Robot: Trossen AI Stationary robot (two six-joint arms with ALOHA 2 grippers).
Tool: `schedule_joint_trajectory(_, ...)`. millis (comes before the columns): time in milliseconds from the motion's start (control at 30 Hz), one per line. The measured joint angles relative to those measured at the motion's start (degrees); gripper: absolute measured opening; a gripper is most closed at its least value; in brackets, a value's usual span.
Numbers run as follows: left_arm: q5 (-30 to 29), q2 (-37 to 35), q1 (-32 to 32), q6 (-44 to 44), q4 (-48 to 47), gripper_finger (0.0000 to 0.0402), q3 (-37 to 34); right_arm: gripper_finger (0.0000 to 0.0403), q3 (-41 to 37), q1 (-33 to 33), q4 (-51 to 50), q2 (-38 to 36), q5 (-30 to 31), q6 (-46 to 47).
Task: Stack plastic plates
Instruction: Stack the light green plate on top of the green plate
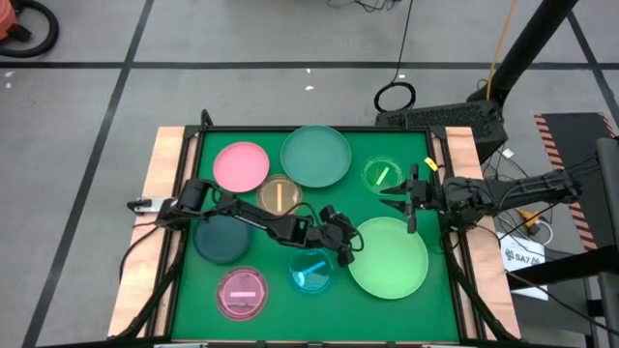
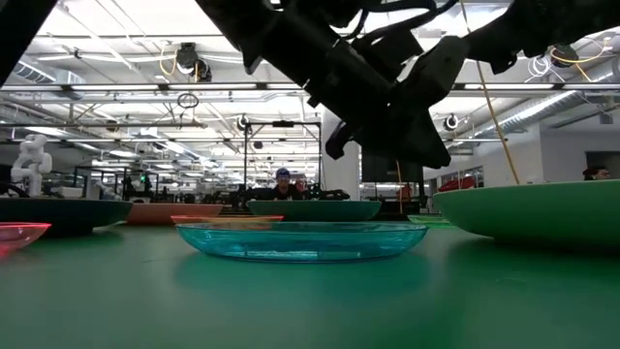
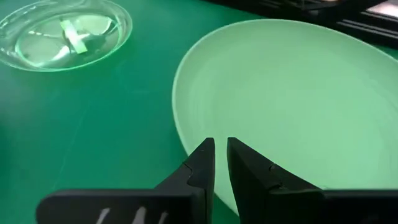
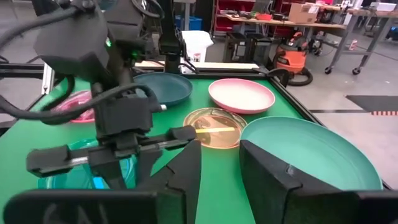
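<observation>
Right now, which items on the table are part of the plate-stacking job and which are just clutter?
Job items:
light-green plate, large
teal plate, large
pink plate
dark teal plate
amber plate
cyan plate
magenta plate
small green plate
left gripper, at the light-green plate's rim
right gripper, waiting

Lying about:
black cable loop on the floor

Large light-green plastic plate [image 3: 292, 106] cut off at the left wrist view's edge. Small translucent cyan plate [image 4: 65, 171] in clear view beside left arm. Contact with rim? No.
</observation>
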Motion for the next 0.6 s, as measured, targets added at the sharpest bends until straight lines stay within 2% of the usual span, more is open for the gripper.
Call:
schedule_joint_trajectory(167,-0.09,-0.05,0.22,2.84,-0.97,0.0063,0.04,0.0102,0.02,0.0,0.03,0.0,0.0,0.02)
schedule_joint_trajectory(467,-0.13,0.44,0.21,2.8,-0.72,0.0156,0.0,0.0102,0.04,-0.02,0.43,0.0,0.07,0.02)
schedule_joint_trajectory(600,-1.83,0.48,0.32,2.68,-0.87,0.0179,0.0,0.0102,0.04,-0.02,0.91,0.0,0.09,0.44)
